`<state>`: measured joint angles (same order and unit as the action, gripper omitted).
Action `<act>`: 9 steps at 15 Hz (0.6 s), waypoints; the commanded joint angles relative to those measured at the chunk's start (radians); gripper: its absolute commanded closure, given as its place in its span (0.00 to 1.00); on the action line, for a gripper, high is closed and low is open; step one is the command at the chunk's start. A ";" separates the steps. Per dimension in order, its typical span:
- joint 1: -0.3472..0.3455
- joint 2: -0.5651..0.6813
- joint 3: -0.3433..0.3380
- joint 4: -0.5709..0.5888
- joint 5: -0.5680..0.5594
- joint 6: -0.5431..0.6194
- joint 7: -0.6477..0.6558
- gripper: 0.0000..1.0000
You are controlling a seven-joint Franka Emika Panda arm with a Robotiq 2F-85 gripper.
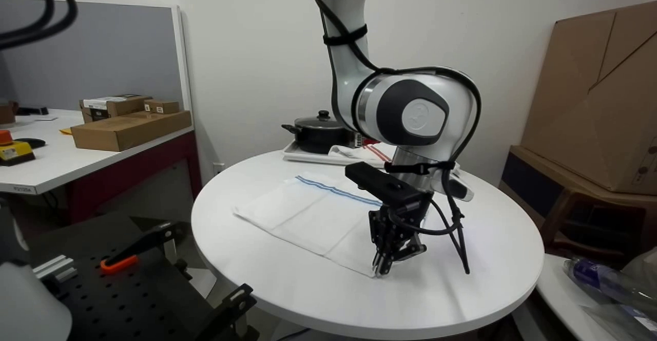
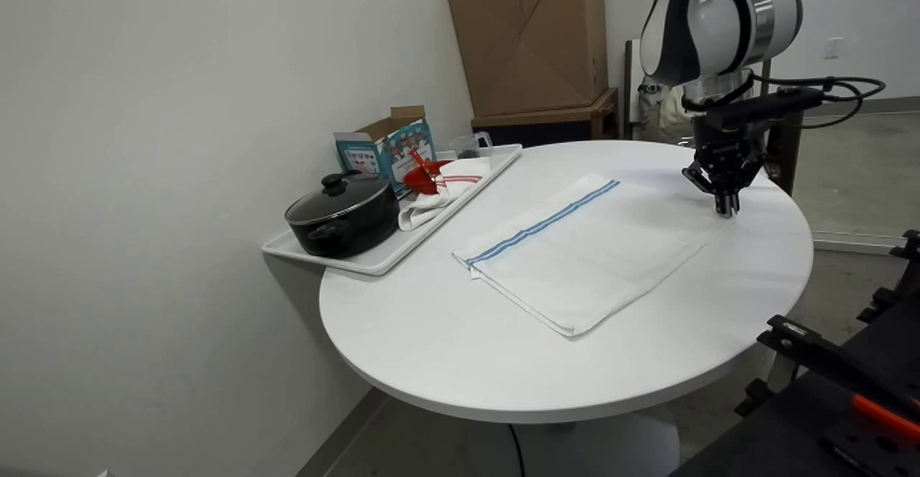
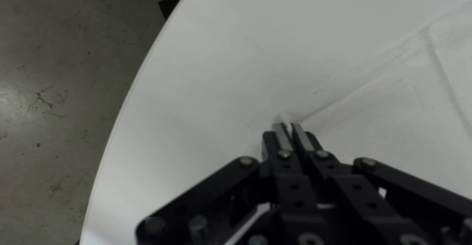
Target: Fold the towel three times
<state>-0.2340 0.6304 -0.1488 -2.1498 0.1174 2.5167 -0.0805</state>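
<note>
Wrist view: black two-finger tool point(image 3: 288, 127) has its fingertips together, clamped on a corner of the thin, white, rectangular cloth towel point(image 3: 398, 127); sliver of white fabric shows between the tips. Towel spreads out to the right of them, crease line across it. Left is bare surface of the round white counter point(image 3: 177, 127), then its curved rim, then grey concrete floor point(image 3: 55, 71).

Both exterior views: towel lies flat on the counter, narrow blue stripes along the side nearer the shallow white rectangular tray point(image 2: 384, 263); tool is down at one end of the opposite side. White-and-dark-grey jointed robot arm point(image 1: 351, 7) comes in from above, tool pointing at the counter.

Tray sits by the white wall point(image 2: 180, 175), partly past the counter's rim. In an exterior view it holds: round black pot point(image 2: 359, 236) with knobbed lid point(image 2: 341, 204) on, white cloth with red stripes point(image 2: 445, 193), red item point(image 2: 420, 179) (can't tell what), open teal-printed cardboard box point(image 2: 413, 150), clear jug point(image 2: 467, 149) with handle.
</note>
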 commanded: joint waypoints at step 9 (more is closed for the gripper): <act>-0.027 -0.278 0.006 0.044 0.037 -0.149 0.004 0.99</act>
<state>-0.2549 0.4284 -0.1476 -2.1097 0.1371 2.4252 -0.0805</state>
